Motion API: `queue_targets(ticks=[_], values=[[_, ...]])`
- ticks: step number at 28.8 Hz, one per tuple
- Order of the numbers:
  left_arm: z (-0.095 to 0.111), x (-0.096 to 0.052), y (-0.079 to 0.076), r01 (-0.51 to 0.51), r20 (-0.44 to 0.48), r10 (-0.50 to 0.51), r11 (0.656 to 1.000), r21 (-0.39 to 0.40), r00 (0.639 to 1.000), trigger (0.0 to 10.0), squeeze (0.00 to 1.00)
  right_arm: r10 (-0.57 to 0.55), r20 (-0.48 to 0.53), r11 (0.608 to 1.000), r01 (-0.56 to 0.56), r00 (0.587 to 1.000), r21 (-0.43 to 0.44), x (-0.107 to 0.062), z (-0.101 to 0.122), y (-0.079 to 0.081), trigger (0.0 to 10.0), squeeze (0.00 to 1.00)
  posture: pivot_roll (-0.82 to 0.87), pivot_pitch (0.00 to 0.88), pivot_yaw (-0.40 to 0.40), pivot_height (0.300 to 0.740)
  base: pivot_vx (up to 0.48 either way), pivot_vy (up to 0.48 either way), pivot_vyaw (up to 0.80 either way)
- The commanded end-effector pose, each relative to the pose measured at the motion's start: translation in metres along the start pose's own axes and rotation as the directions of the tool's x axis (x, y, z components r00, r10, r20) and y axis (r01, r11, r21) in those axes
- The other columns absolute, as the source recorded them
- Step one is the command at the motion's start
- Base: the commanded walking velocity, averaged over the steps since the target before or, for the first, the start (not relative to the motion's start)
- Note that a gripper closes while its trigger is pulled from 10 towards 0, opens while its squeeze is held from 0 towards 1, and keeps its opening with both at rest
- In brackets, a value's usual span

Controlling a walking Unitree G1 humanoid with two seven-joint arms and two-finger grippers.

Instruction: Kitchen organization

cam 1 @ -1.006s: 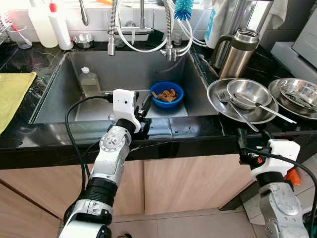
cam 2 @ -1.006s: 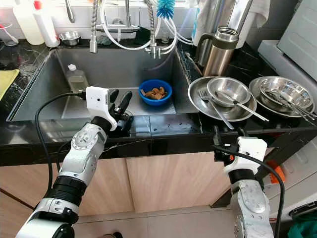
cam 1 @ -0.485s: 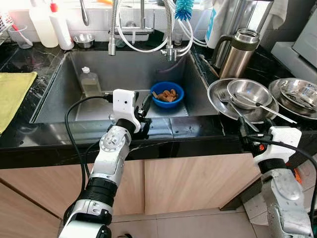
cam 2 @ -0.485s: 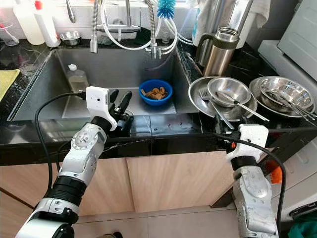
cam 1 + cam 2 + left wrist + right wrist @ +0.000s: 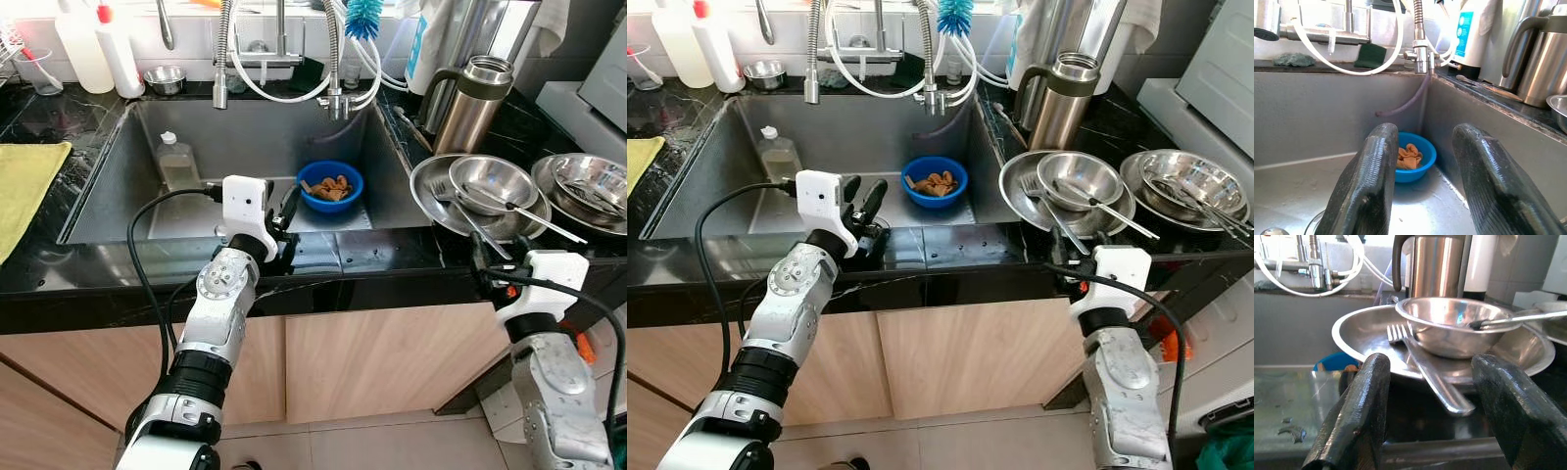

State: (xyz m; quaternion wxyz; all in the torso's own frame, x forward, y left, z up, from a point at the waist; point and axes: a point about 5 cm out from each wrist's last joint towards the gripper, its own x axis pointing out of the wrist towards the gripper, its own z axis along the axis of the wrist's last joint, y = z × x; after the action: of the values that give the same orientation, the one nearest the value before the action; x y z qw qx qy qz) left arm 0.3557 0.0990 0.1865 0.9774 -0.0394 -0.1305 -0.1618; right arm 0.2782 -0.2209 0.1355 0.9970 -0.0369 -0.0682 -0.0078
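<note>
A blue bowl [image 5: 330, 186] holding brownish scraps sits on the sink floor. My left gripper [image 5: 865, 201] hovers over the sink's front edge, open and holding nothing; along its fingers [image 5: 1371, 186] the blue bowl [image 5: 1413, 164] lies ahead. On the counter to the right, a steel plate [image 5: 431, 201] carries a small steel bowl [image 5: 490, 183], a fork [image 5: 460, 211] and a spoon. My right gripper [image 5: 480, 262] is at the counter's front edge just before that plate, open and empty, facing the fork [image 5: 1420, 357] and small bowl [image 5: 1449, 328].
A steel jug [image 5: 470, 98] stands behind the plate, with more steel bowls [image 5: 588, 186] at the far right. A plastic bottle [image 5: 176, 162] stands in the sink's left part. Faucet hoses [image 5: 279, 59] hang over the sink. A yellow cloth [image 5: 24, 186] lies on the left counter.
My right gripper has moved slightly closer to the steel plate. The left arm has not moved.
</note>
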Motion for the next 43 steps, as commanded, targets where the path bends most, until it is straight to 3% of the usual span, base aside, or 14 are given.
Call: queue_targets(ticks=[1,12,13,14,15,43], values=[[-0.0004,-0.0013,-0.0006,0.002,-0.008,-0.002,1.000,0.004,1.000,10.0,0.00,0.004,-0.004,1.000,-0.004,1.000,0.001,0.0008,-0.0014,0.0014,10.0,0.00,0.10,0.110,-0.054,0.740,0.000,0.000,0.00],[-0.0008,-0.0021,-0.0005,0.001,-0.007,-0.001,1.000,0.005,1.000,10.0,0.00,0.018,-0.006,1.000,-0.018,1.000,0.000,0.0027,-0.0020,0.0036,10.0,0.00,0.11,0.093,-0.059,0.740,0.000,0.000,0.00],[-0.0007,-0.0020,-0.0008,0.002,-0.007,-0.002,1.000,0.004,1.000,10.0,0.00,0.019,-0.005,1.000,-0.019,1.000,0.000,0.0028,-0.0020,0.0037,3.4,0.00,0.11,0.092,-0.058,0.740,0.000,0.000,0.00],[-0.0008,-0.0020,-0.0011,0.002,-0.007,-0.002,1.000,0.004,1.000,10.0,0.00,0.020,-0.005,1.000,-0.020,1.000,0.000,0.0028,-0.0020,0.0037,3.4,0.00,0.11,0.091,-0.059,0.740,0.000,0.000,0.00],[-0.0008,-0.0020,-0.0013,0.002,-0.006,-0.002,1.000,0.004,1.000,10.0,0.00,0.021,-0.003,1.000,-0.021,1.000,0.001,0.0029,-0.0018,0.0038,0.0,0.00,0.11,0.092,-0.059,0.740,0.000,0.000,0.00],[0.0025,0.0005,0.0016,-0.013,0.000,0.013,1.000,0.014,1.000,10.0,0.00,0.037,0.016,0.999,-0.037,0.999,0.004,0.0075,0.0028,0.0076,0.0,0.00,0.11,0.107,-0.062,0.740,0.000,0.000,0.00]])
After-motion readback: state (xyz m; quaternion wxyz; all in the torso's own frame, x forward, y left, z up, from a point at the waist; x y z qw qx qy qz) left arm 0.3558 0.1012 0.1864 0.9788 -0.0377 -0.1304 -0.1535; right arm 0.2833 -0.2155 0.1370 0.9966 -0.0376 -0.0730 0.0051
